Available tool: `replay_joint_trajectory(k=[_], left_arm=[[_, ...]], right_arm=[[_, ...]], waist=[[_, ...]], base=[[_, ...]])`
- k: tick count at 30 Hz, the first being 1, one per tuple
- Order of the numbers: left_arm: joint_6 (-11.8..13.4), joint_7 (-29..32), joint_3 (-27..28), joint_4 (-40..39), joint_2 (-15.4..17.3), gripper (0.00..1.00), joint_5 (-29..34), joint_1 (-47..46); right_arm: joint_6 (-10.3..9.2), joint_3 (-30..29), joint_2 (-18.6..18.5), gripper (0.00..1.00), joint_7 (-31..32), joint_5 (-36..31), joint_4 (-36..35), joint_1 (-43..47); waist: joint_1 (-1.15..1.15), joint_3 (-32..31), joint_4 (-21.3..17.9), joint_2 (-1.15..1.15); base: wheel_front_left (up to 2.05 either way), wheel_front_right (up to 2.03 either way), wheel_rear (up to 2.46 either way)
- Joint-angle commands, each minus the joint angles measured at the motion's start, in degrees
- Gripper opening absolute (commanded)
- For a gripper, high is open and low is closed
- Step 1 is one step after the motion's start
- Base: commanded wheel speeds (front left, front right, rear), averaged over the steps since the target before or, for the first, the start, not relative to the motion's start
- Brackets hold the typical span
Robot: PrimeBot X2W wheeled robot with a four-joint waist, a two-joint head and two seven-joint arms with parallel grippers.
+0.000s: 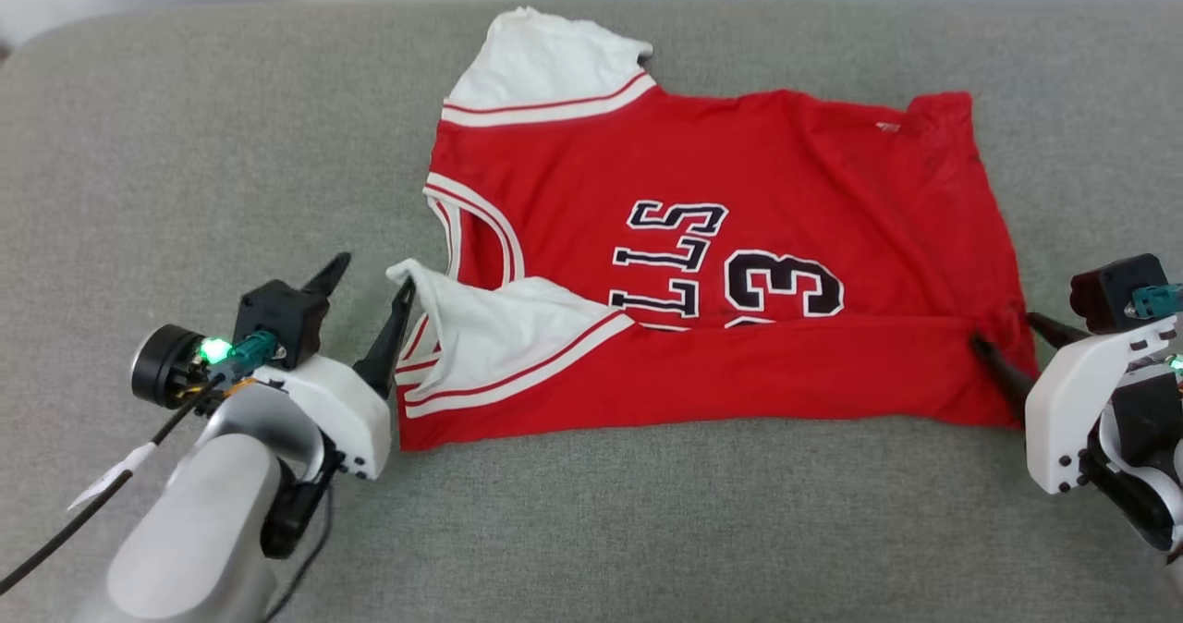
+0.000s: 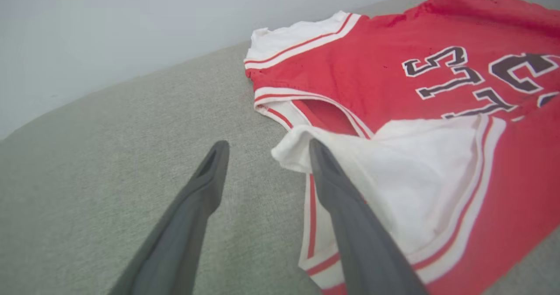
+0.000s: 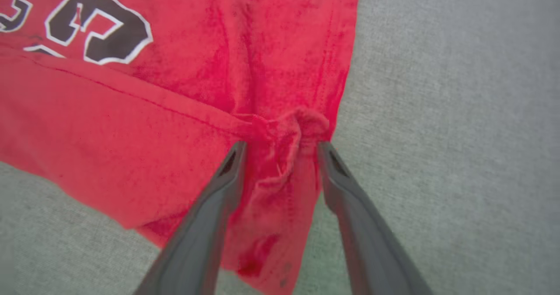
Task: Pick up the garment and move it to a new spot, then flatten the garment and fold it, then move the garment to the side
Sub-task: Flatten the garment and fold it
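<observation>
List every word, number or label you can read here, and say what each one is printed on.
"LLS": black, white-outlined letters on the red jersey shirt with white sleeves, turned sideways; the rest is hidden under the folded-over red flap.
"3": matching digit beside them; its neighbour is mostly covered by that flap.
Not readable: small white tag at the shirt's far edge, too small.

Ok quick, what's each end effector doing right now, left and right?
Left end effector: open, holding nothing, one finger beside the white sleeve.
Right end effector: open, fingers straddling a bunched corner of the garment.
</observation>
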Motion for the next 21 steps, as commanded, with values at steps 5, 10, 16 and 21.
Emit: replay_joint_trajectory(k=[5,10,16,21], left_arm=[[3.04,-0.12,1.44,-1.82,-1.39,1.0,-2.37,3.79],[6.92,2.94,2.88,-6.64,-1.44,1.0,-4.96,9.83],[10.37,8.91,3.65,-15.21,-0.66,1.0,-8.91,17.75],[12.1,12.88,3.63,-20.33,0.25,1.0,-10.68,21.03]], right_arm=[[-0.04,-1.34,1.82,1.0,0.88,1.2,0.11,1.54],[-0.03,-8.44,5.81,1.0,4.12,2.44,-2.0,5.19],[-0.03,-15.73,10.46,1.0,6.09,-0.82,-9.14,11.63],[-0.03,-19.53,14.6,1.0,8.03,-3.36,-15.35,15.75]], waist=[[-0.01,-4.67,-0.58,0.0],[-0.01,-7.11,-1.18,0.0],[-0.01,-7.24,-2.19,0.0],[-0.01,-6.18,-3.03,0.0]], base=[[0.0,0.0,0.0],[0.0,0.0,0.0],[0.0,0.0,0.0],[0.0,0.0,0.0]])
